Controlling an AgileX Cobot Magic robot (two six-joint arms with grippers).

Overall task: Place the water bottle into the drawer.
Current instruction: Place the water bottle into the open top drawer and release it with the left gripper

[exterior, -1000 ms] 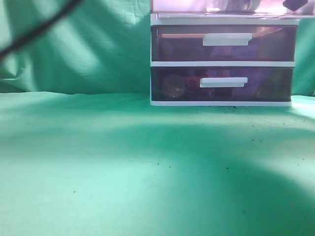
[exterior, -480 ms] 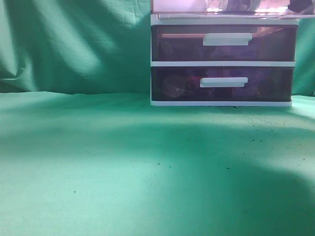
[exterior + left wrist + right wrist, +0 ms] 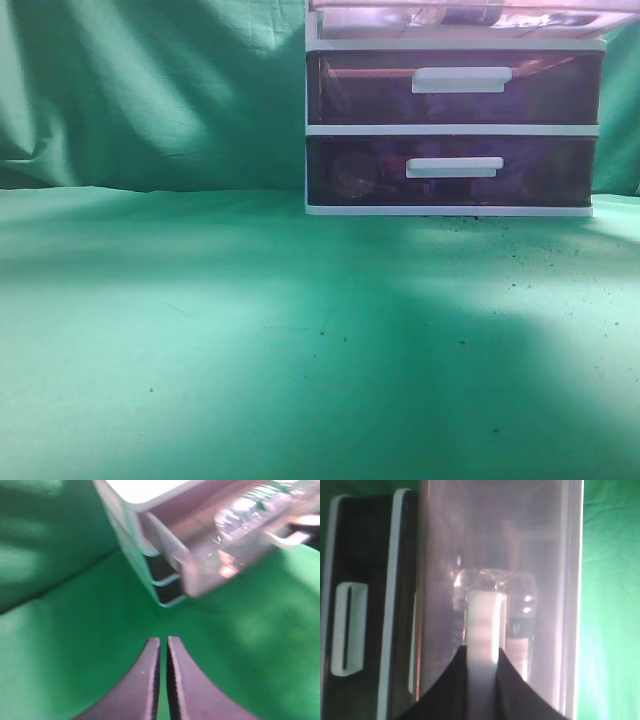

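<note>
The clear water bottle [image 3: 250, 510] lies inside the pulled-out top drawer [image 3: 200, 565] of the drawer unit [image 3: 455, 130]. It also shows through the drawer's front in the right wrist view [image 3: 517, 605]. My right gripper [image 3: 483, 652] is shut on the top drawer's white handle [image 3: 483, 620]. My left gripper [image 3: 163, 640] is shut and empty, hovering over the green cloth left of the unit. In the exterior view only the lower edge of the top drawer [image 3: 460, 18] shows, and neither gripper is seen.
The middle drawer [image 3: 455, 90] and bottom drawer [image 3: 455, 170] are closed, each with a white handle. The middle handle shows in the right wrist view [image 3: 350, 627]. Green cloth [image 3: 250, 340] covers the table and backdrop.
A dark cable at the upper left and a dark arm part at the upper right have left the exterior view. The top drawer's front edge has shifted slightly, and the table shadows moved.
</note>
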